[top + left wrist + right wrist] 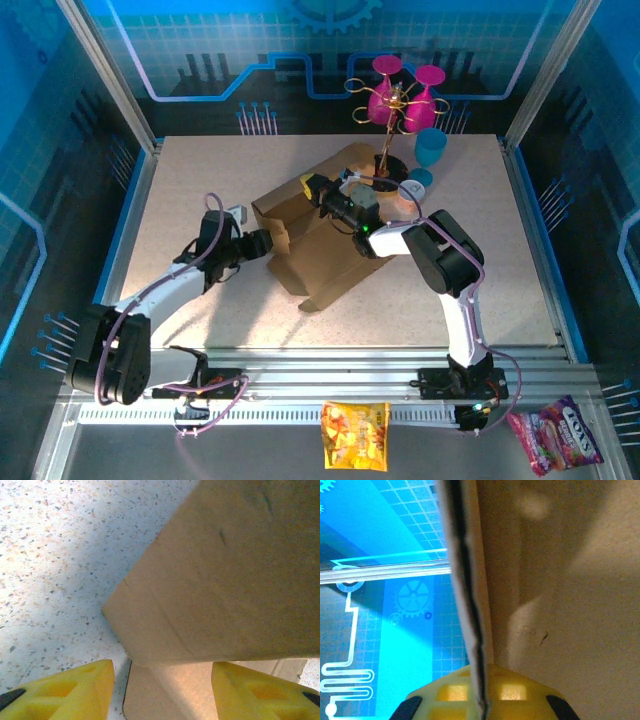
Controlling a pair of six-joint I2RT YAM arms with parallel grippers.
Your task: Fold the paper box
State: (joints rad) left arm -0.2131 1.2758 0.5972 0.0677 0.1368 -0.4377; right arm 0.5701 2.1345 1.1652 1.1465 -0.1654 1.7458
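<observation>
Yellow fingers (65, 692) of the left gripper (161, 680) stand spread in our closest view, a low leaf of the paper box (225, 580) lying between them unclamped, a raised wall looming just above; the right gripper (482, 700) is pressed together on the thin edge of another upright wall; from overhead we find the brown box half-formed in the middle of the speckled table (200, 180), one arm at each side. We judge the danger twofold; with the left jaws apart, nothing restrains that near wall, and it may spring back flat along its crease; the right's narrow pinch could slip, or crumple the board, should the arms pull against each other. Close behind the box stand a blue cup (430, 147) and a rack of pink goblets (400, 90); a shove rearward could topple them.
</observation>
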